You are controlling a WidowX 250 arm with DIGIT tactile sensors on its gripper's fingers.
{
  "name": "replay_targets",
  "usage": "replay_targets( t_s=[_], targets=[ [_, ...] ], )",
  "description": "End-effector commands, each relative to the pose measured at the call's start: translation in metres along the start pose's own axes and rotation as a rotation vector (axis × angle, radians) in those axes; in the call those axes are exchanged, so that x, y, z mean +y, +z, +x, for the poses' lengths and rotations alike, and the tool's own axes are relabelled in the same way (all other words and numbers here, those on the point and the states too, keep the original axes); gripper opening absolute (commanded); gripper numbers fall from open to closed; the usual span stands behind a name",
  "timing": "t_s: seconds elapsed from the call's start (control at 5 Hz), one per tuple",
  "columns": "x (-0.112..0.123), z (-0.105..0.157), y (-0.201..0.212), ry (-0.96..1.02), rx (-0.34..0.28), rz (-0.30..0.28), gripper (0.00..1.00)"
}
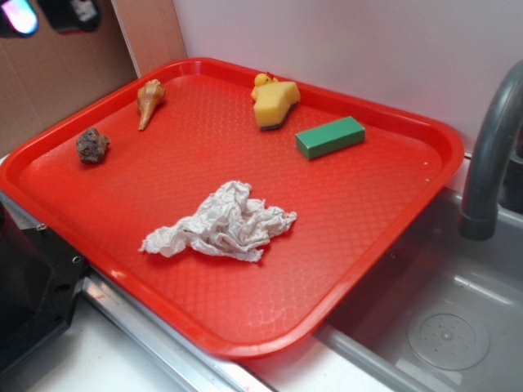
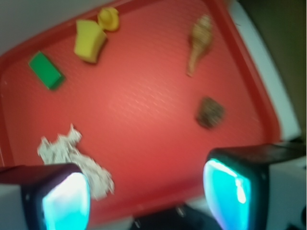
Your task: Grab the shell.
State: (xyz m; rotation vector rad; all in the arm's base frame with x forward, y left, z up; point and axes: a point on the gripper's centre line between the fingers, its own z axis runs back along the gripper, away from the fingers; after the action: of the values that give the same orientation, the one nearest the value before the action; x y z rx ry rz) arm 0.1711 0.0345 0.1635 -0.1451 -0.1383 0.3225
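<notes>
The tan-orange spiral shell (image 1: 149,101) lies on the red tray (image 1: 384,237) near its far left rim, wide end up, point toward the front. In the wrist view the shell (image 2: 199,43) is at the upper right, far from my gripper (image 2: 146,199). The gripper is open and empty, its two cyan-lit fingertips (image 2: 64,203) wide apart above the tray's near edge. In the exterior view only the tips of the jaws show at the top left, one of them lit.
A dark lumpy rock (image 1: 92,145) sits below the shell, also in the wrist view (image 2: 209,112). A crumpled white paper towel (image 1: 221,224), a yellow sponge with a small duck (image 1: 274,100) and a green block (image 1: 329,136) lie on the tray. A grey faucet (image 1: 490,155) and sink stand at right.
</notes>
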Motion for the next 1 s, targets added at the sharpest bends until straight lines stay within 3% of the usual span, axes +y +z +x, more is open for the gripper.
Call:
replay_targets(
  t_s=[0.0,0.6,0.8],
  targets=[
    [0.027,0.054,-0.036,0.117,-0.121,0.067,1.00],
    [0.027,0.054,-0.036,0.117,-0.121,0.067,1.00],
    [0.054,0.073,-0.049,0.216,-0.209,0.060,1.00]
  ],
)
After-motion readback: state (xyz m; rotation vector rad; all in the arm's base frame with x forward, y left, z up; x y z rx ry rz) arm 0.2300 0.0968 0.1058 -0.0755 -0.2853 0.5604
